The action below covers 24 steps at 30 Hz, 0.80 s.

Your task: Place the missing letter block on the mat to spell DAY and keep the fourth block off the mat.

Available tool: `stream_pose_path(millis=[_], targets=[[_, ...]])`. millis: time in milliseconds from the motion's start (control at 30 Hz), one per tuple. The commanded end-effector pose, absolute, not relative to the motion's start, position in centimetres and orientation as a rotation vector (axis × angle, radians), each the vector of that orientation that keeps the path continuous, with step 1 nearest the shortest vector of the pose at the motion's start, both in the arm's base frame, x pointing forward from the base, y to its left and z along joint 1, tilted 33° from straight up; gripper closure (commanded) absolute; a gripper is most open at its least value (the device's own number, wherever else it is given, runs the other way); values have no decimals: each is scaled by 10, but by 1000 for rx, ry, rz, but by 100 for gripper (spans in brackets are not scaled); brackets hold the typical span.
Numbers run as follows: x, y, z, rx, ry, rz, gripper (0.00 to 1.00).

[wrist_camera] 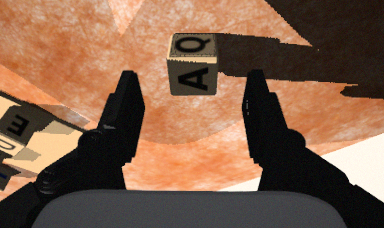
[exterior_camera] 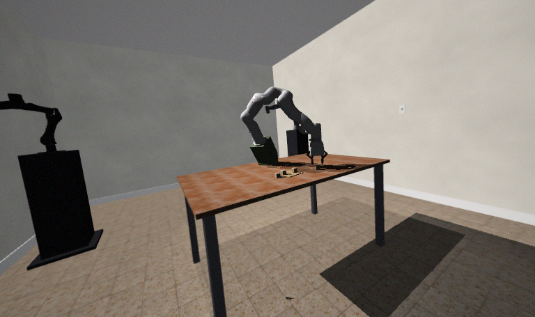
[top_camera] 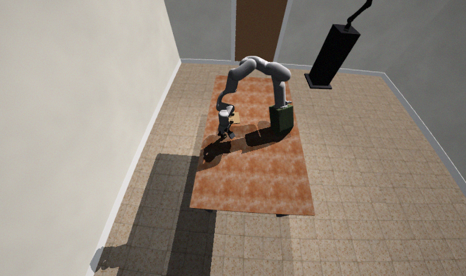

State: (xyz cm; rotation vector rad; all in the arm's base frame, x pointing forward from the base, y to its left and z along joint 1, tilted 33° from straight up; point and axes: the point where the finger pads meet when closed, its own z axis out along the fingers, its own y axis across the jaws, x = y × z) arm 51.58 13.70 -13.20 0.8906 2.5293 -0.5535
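Note:
In the wrist view a tan letter block (wrist_camera: 192,64) lies on the orange table with A on its top face and Q on a side face. My gripper (wrist_camera: 192,88) is open and empty. Its two black fingers stand left and right of the block, a little above and short of it. At the left edge of the wrist view lies the pale mat (wrist_camera: 22,138) with a block that shows an E (wrist_camera: 20,125); the other blocks there are cut off. The gripper also shows in the top view (top_camera: 224,134) and the exterior view (exterior_camera: 316,157).
The green robot base (top_camera: 281,118) stands on the table to one side. The mat with its blocks (exterior_camera: 288,173) lies near the table's middle. A pale table edge (wrist_camera: 350,153) shows at the lower right of the wrist view. A black pedestal (exterior_camera: 55,203) stands on the floor.

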Motion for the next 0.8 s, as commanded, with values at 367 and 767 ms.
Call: stream_pose_path(millis=[367, 767], targets=[[518, 136, -134, 889, 2528, -549, 31], [524, 125, -154, 889, 2528, -549, 31]])
